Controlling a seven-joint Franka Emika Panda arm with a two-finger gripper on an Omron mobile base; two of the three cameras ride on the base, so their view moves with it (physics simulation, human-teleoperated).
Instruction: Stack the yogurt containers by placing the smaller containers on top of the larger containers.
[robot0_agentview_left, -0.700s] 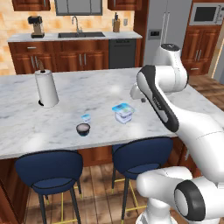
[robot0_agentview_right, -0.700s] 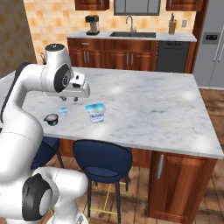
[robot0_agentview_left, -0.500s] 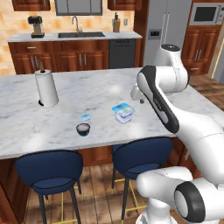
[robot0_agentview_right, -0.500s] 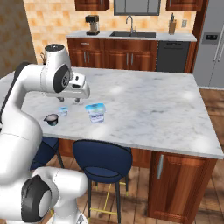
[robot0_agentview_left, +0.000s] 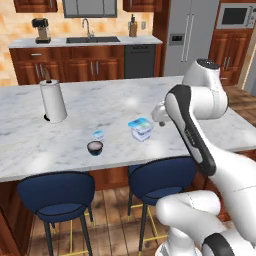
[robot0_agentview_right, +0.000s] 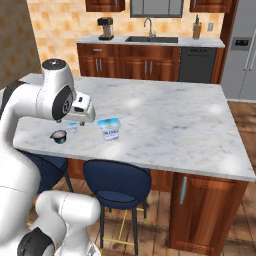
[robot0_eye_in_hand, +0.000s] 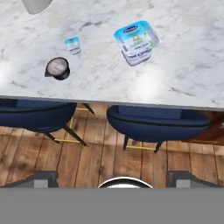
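white tub (robot0_agentview_left: 140, 129) upright, blue lid up, unstacked

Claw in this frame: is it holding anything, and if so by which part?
Nothing is held. The claw is open, up off the counter, with the tub, dark cup and tiny white cup all sitting untouched on the marble.

A home kitchen, rendered. A marble-topped island with blue stools (robot0_agentview_left: 56, 195) faces wooden cabinets (robot0_agentview_right: 145, 65), a sink with faucet (robot0_agentview_left: 88, 31), a dishwasher (robot0_agentview_left: 139, 60), refrigerator (robot0_agentview_left: 186, 37), microwave (robot0_agentview_left: 235, 16) and coffee maker (robot0_agentview_left: 41, 29).
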